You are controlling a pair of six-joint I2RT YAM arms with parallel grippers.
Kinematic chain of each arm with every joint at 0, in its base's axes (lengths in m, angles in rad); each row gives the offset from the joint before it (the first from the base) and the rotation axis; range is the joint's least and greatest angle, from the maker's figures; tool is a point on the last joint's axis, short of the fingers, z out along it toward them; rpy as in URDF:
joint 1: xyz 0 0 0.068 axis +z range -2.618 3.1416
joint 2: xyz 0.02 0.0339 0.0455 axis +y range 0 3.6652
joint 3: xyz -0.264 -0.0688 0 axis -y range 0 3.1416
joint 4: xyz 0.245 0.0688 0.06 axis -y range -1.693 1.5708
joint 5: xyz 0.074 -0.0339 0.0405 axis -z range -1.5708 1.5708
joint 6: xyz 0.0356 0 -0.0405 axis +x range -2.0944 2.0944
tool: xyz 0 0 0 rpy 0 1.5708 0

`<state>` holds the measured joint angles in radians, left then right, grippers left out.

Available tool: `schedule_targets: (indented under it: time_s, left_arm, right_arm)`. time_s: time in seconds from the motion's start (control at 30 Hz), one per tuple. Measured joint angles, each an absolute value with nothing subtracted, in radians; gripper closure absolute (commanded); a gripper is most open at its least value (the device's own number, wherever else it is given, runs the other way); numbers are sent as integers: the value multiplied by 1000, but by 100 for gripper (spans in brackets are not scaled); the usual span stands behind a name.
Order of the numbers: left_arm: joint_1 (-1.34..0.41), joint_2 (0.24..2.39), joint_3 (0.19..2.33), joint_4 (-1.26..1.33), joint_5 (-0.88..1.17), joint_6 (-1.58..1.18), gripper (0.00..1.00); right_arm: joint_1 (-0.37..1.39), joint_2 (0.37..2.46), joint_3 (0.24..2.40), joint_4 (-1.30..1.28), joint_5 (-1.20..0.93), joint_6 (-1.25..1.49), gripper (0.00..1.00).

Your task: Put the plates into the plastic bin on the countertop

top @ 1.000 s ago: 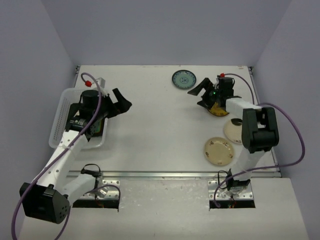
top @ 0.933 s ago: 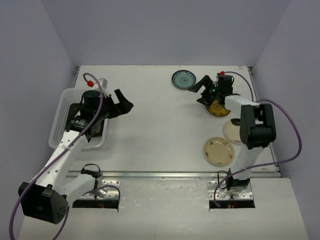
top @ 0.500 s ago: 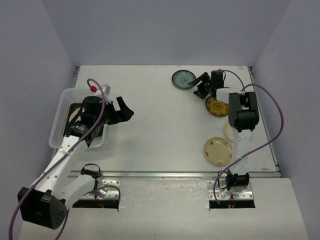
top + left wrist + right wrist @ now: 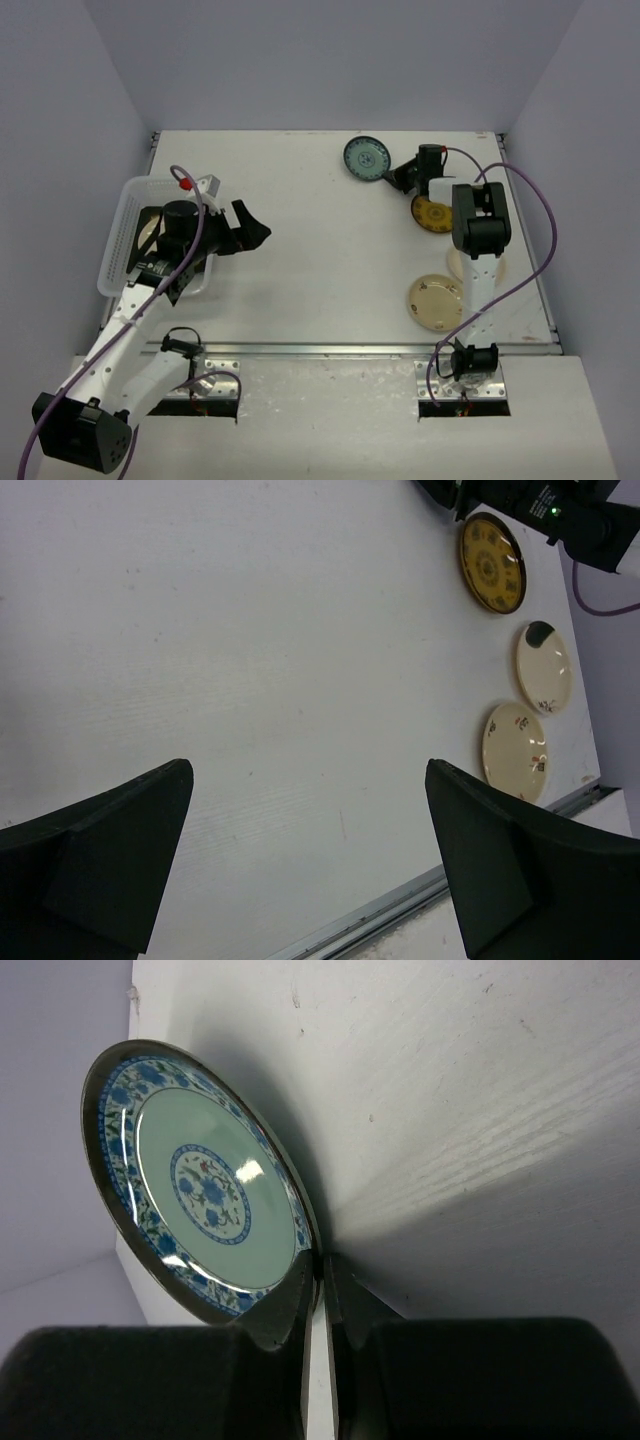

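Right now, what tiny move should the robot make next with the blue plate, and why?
Probably lift it a little: the right fingers are pinched on the rim of the blue plate, and the plastic bin sits across the countertop on the left.

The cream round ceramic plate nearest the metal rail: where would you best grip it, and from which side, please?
Pinch the rim of the cream round plate: it lies flat, so nothing else offers purchase. Probably come from its left, over bare white countertop; another cream plate crowds its far right.
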<state>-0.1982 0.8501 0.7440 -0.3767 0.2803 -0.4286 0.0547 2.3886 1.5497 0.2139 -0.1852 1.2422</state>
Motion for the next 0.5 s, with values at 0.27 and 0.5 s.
schedule_targets:
  time_s: [0.27, 0.5]
  left_arm:
    - [-198, 869, 697, -355, 334, -435, 0]
    - [-198, 866, 688, -352, 358, -436, 0]
  right_arm:
    - [55, 2393, 1551, 267, -206, 1255, 65]
    - [55, 2462, 1646, 263, -243, 1276, 73]
